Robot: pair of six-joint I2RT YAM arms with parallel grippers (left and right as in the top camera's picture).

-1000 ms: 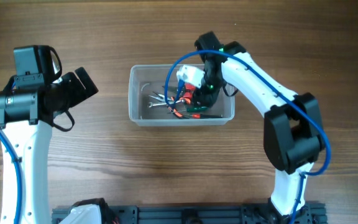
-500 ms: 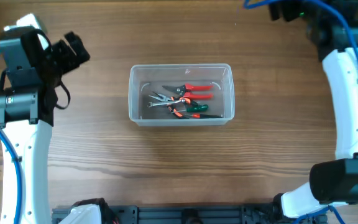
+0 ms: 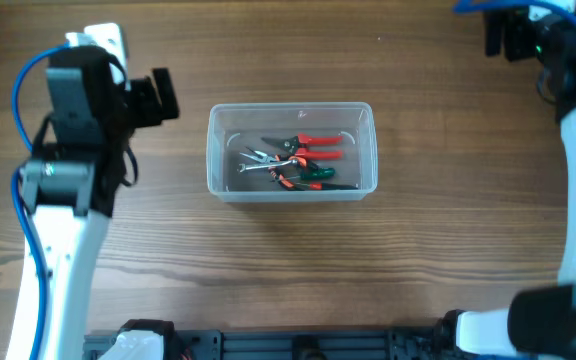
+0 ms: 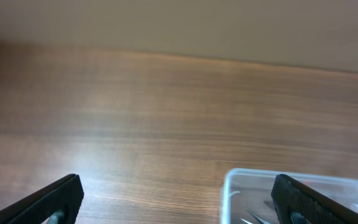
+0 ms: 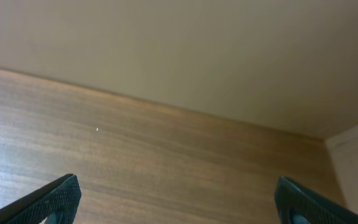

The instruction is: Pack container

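The clear container (image 3: 214, 150) sits in the middle of the brown table (image 3: 288, 270), and small tools (image 3: 293, 162) with red and green handles lie in a pile inside it. The left hand (image 3: 164, 96) is near the container's left side, spread wide with nothing in it. The right hand (image 3: 500, 36) is well away by the far right corner, spread wide too and holding nothing.
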